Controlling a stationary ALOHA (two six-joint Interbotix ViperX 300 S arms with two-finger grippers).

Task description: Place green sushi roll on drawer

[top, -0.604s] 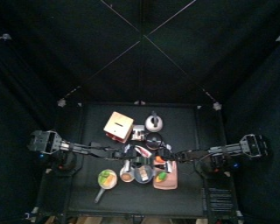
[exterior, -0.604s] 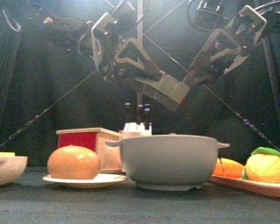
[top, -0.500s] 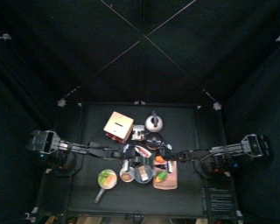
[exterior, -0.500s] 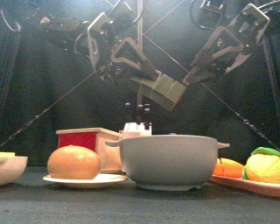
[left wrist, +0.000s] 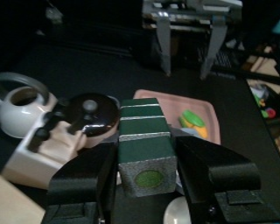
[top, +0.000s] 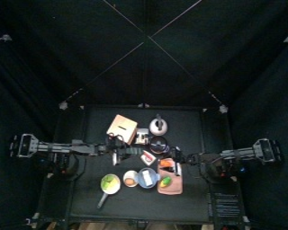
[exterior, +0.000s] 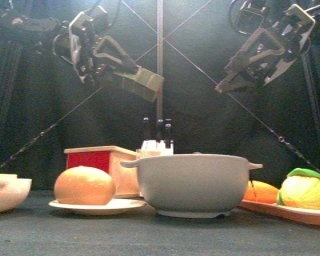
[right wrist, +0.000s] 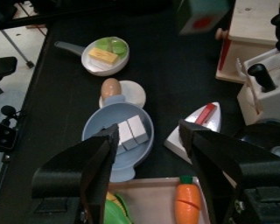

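Dark green sushi roll (left wrist: 147,147), blocky, held in left gripper (left wrist: 149,179)

The black worktop (exterior: 69,235) carries a drawer (exterior: 101,166), kettle (top: 157,124), bowl (exterior: 192,183) and plate.

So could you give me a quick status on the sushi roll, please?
Left gripper shut on roll, high over table. Right gripper open, empty. Drawer top bare; roll not there yet. Nothing seen in the way.
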